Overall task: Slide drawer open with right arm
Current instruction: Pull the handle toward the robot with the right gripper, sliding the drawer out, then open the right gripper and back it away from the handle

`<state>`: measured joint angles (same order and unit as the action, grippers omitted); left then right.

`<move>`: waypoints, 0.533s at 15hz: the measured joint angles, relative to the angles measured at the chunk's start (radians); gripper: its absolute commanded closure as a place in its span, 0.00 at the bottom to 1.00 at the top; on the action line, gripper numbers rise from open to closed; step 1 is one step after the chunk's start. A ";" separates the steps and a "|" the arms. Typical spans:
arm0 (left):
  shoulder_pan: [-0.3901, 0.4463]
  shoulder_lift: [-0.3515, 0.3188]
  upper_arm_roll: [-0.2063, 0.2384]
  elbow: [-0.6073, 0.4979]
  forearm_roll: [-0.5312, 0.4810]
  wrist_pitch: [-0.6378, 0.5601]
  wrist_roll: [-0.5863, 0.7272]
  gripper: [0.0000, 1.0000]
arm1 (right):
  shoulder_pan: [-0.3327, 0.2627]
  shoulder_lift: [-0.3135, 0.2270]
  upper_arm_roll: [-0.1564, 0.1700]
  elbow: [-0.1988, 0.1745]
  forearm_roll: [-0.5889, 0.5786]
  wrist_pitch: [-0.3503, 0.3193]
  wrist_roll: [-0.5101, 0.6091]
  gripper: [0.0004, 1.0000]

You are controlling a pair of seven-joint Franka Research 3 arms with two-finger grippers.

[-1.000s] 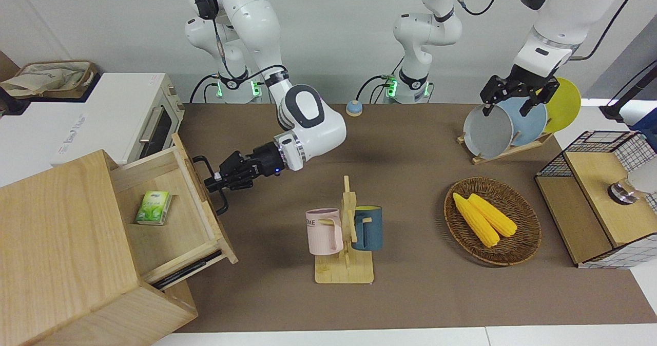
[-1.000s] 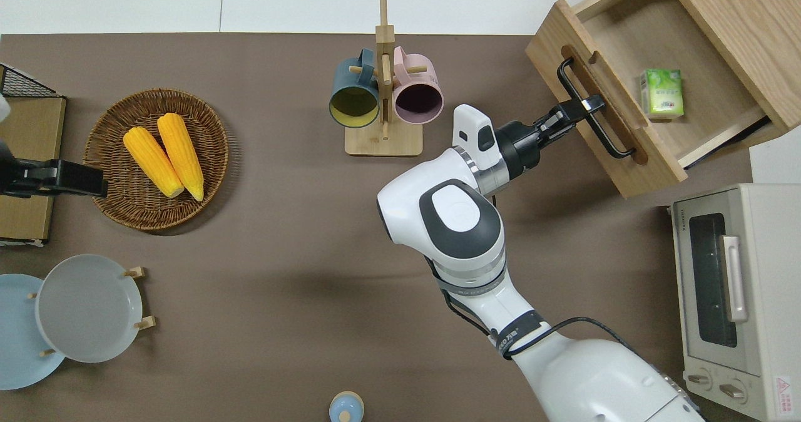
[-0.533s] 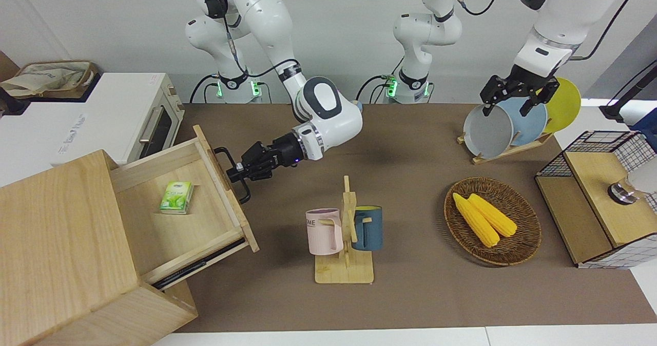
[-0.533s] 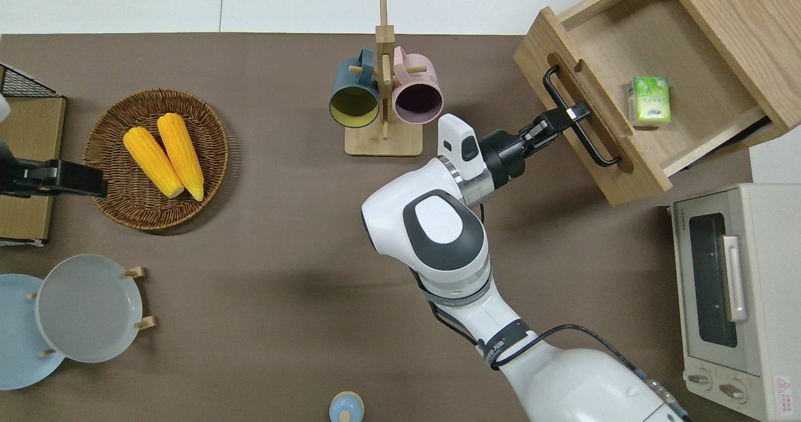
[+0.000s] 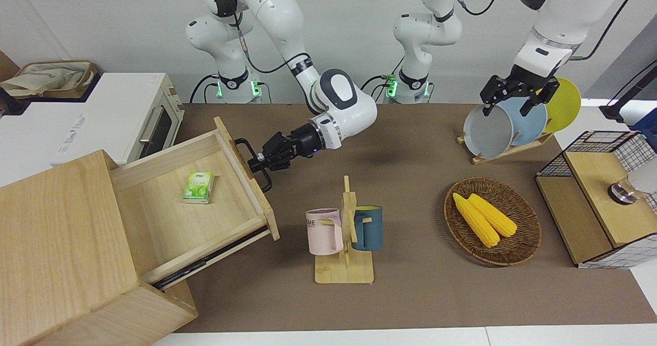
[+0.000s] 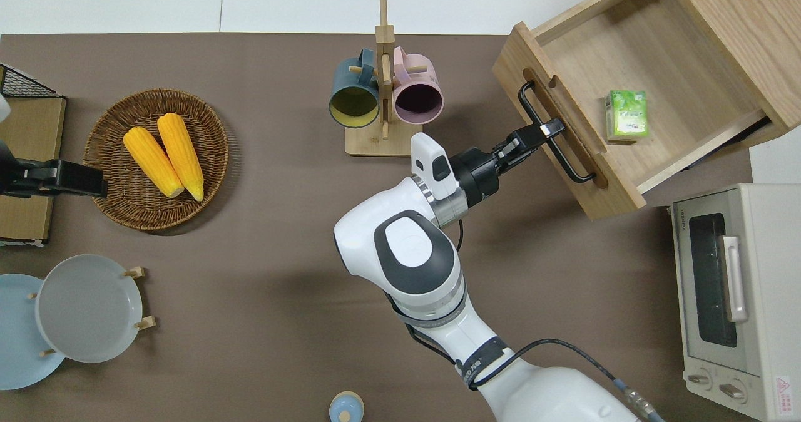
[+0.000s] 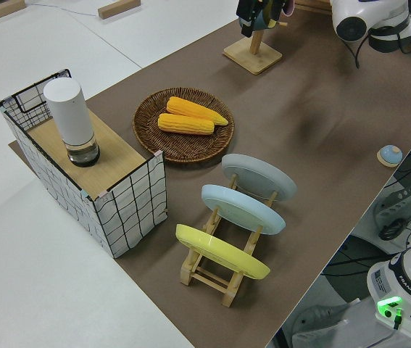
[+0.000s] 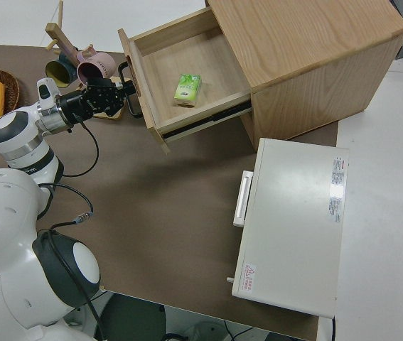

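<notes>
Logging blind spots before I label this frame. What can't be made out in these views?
- Big wooden box: cut off by the frame edge in the front and overhead views.
- Drawer back end: hidden under the box top in the overhead view.
- Green packet in the drawer: its print is too small to read.
- Right gripper on the handle: cut off in the left side view.
- Left arm: parked.

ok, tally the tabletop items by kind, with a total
plates: 3
mugs: 2
corn cobs: 2
basket: 1
mug rack: 1
plate rack: 1
toaster oven: 1
drawer box: 1
mesh box: 1
green packet: 1
Total: 14
</notes>
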<state>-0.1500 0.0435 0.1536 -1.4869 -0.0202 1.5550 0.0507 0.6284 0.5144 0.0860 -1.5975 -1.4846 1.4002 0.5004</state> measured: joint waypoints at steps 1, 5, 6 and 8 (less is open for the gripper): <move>0.000 0.000 0.000 0.000 0.000 0.000 0.000 0.00 | 0.003 0.000 0.000 0.000 0.001 -0.002 0.000 1.00; 0.000 0.000 0.000 0.000 0.000 0.000 0.000 0.00 | 0.006 0.000 0.000 0.000 0.001 -0.006 0.000 1.00; 0.000 0.000 0.000 0.000 0.000 0.000 0.000 0.00 | 0.009 0.000 0.000 0.000 0.001 -0.008 0.000 1.00; 0.000 0.000 0.000 0.000 0.000 0.000 0.000 0.00 | 0.017 0.001 0.001 0.000 0.002 -0.013 0.000 1.00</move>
<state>-0.1500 0.0435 0.1536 -1.4869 -0.0202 1.5550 0.0507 0.6453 0.5156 0.0867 -1.5976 -1.4822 1.3875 0.5004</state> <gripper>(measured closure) 0.000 0.815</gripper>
